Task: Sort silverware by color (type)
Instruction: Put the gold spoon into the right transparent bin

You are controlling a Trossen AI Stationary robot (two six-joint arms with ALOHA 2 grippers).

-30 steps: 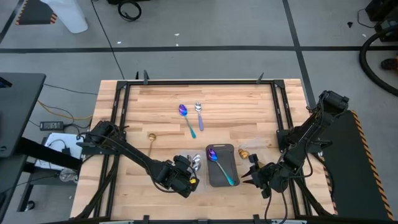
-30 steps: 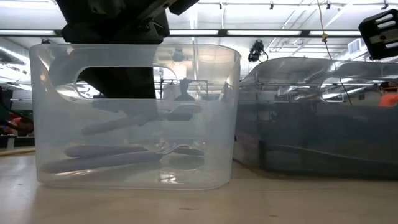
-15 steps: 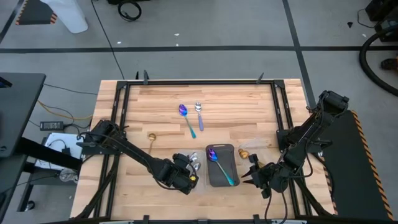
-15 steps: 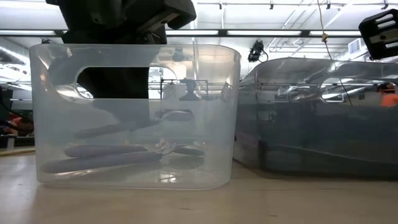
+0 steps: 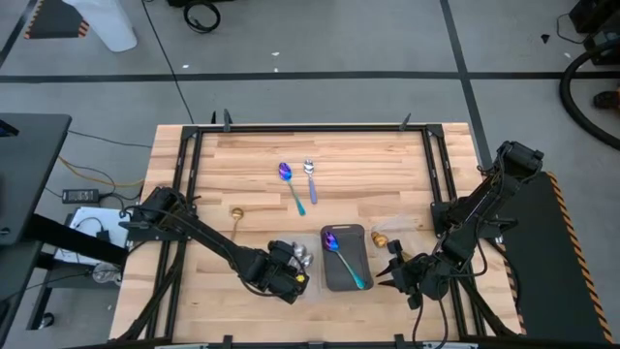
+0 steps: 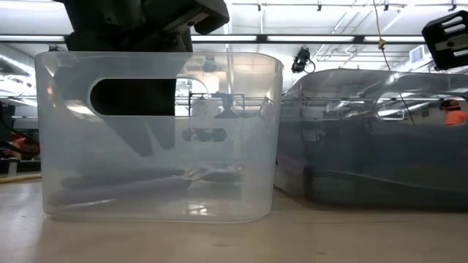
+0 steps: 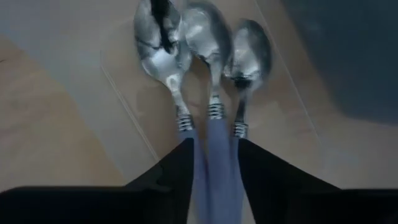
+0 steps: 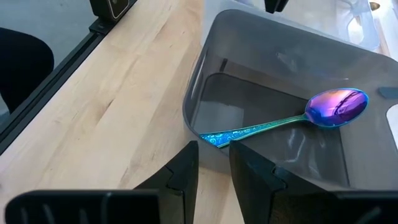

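Note:
Three silver spoons [image 7: 208, 62] with grey-blue handles lie side by side on the floor of a clear tray [image 6: 241, 109] near the table's front edge. My left gripper [image 7: 214, 142] hangs open just above their handles, one finger on either side, and reaches down into the tray [image 5: 288, 274]. An iridescent spoon [image 8: 292, 118] lies in the dark tray [image 8: 249, 56] beside it. My right gripper [image 8: 213, 149] waits open at that tray's near right corner [image 5: 395, 271], with nothing between its fingers.
On the bare wood farther back lie an iridescent spoon [image 5: 291, 184] and a silver spoon [image 5: 310, 178]. A gold spoon [image 5: 235, 212] lies at the left. Another gold piece [image 5: 380, 236] shows right of the dark tray [image 5: 345, 281]. A black frame runs round the table.
My left gripper has opened and let go of a silver spoon. It held the spoon slanted above the clear tray's floor. The spoon has dropped and now lies flat with the others. The gripper stayed in place above the handles.

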